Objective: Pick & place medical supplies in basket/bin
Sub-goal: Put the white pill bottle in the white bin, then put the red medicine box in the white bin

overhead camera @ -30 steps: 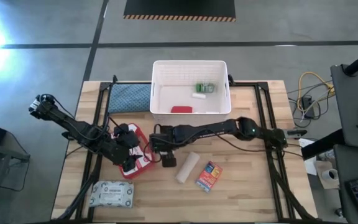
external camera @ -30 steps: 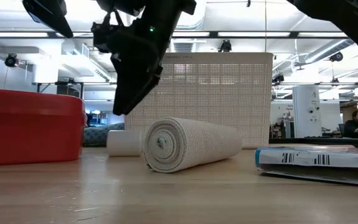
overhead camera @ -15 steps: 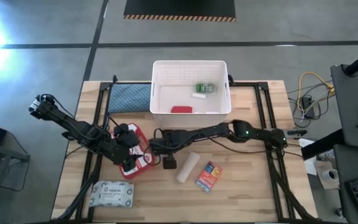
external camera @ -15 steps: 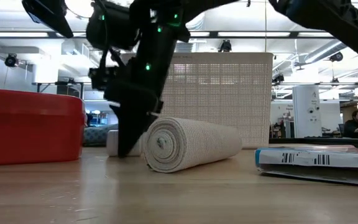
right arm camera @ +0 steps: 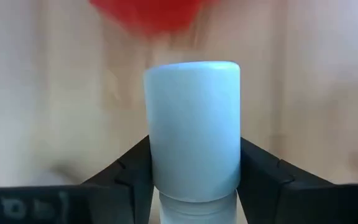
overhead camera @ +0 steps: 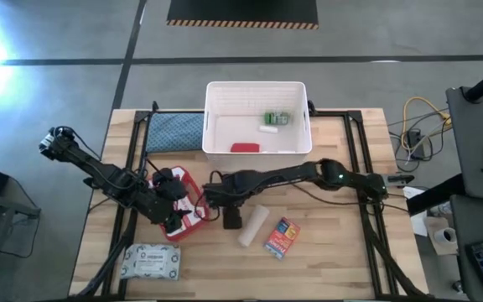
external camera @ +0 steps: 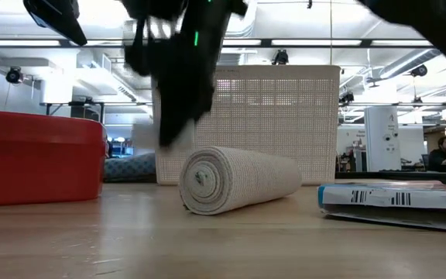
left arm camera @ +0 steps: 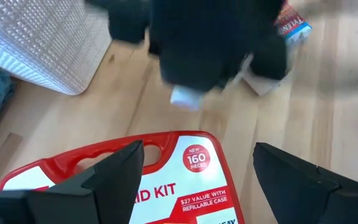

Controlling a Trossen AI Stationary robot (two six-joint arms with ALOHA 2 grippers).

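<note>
So the white basket (overhead camera: 257, 117) at the table's far edge already holds a red tube (overhead camera: 244, 148), a green-capped bottle (overhead camera: 276, 118) and a small white piece (overhead camera: 267, 129). Four supplies lie outside it. The red-and-white first-aid pouch (overhead camera: 188, 211) sits under the left gripper (overhead camera: 169, 220), whose fingers (left arm camera: 114, 174) are spread wide above it, gripping nothing. The grey-white wipes pack (overhead camera: 152, 261) rests at the near left. The beige bandage roll (overhead camera: 253, 225) and the orange-blue box (overhead camera: 282, 237) lie side by side near the middle. The right gripper (overhead camera: 231, 219), just beside the roll, has its fingers (right arm camera: 132, 168) clamped on a small white cylinder (right arm camera: 192, 127), apparently off the wood. By my reckoning, less than half is done. The pouch reads "KIT", "160 PIECES" and "$27 VALUE WITH REFILLABLE CASE".
</note>
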